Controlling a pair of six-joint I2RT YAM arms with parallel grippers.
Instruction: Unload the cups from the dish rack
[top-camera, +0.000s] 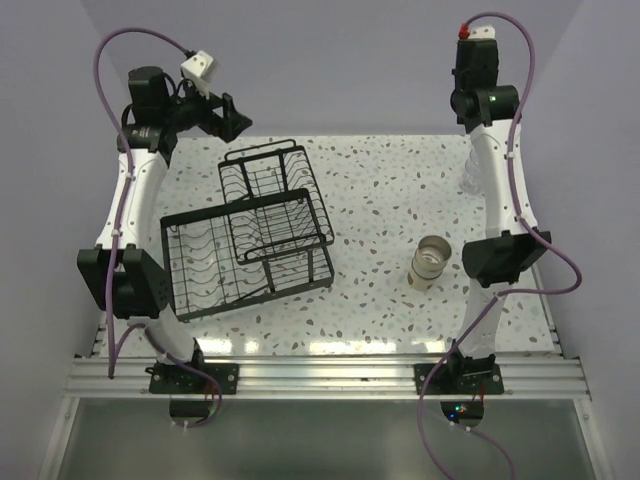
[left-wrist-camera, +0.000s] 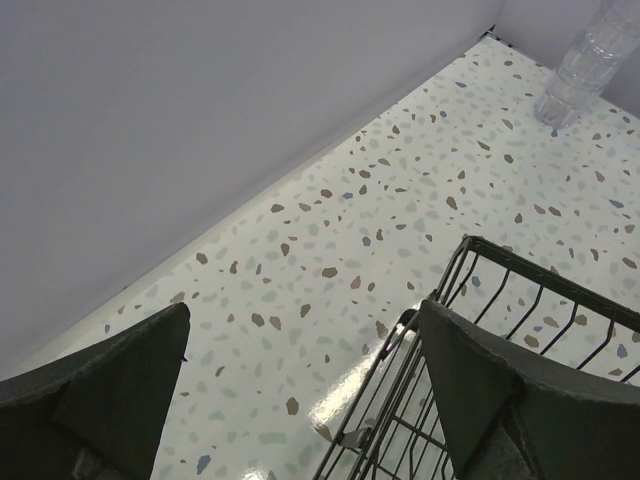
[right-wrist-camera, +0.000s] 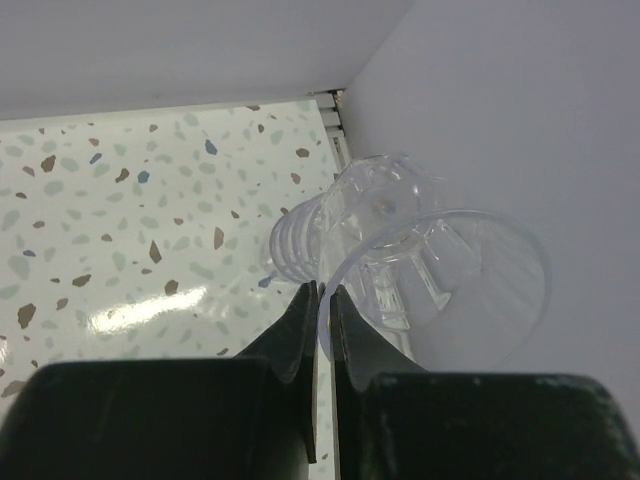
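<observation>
The black wire dish rack (top-camera: 245, 245) stands left of the table's middle, and I see no cups in it. A tan cup (top-camera: 430, 262) stands upright on the table at the right. My left gripper (top-camera: 225, 115) is open and empty, raised over the rack's far left corner (left-wrist-camera: 500, 300). In the right wrist view my right gripper (right-wrist-camera: 322, 290) is shut on the rim of a clear cup (right-wrist-camera: 440, 270). It holds the cup tilted over a stack of clear cups (right-wrist-camera: 300, 245) in the far right corner. That stack shows partly in the top view (top-camera: 468, 178).
Walls close the table (top-camera: 380, 190) at the back and both sides. The right arm's elbow (top-camera: 500, 260) hangs just right of the tan cup. The clear stack also shows far off in the left wrist view (left-wrist-camera: 590, 60).
</observation>
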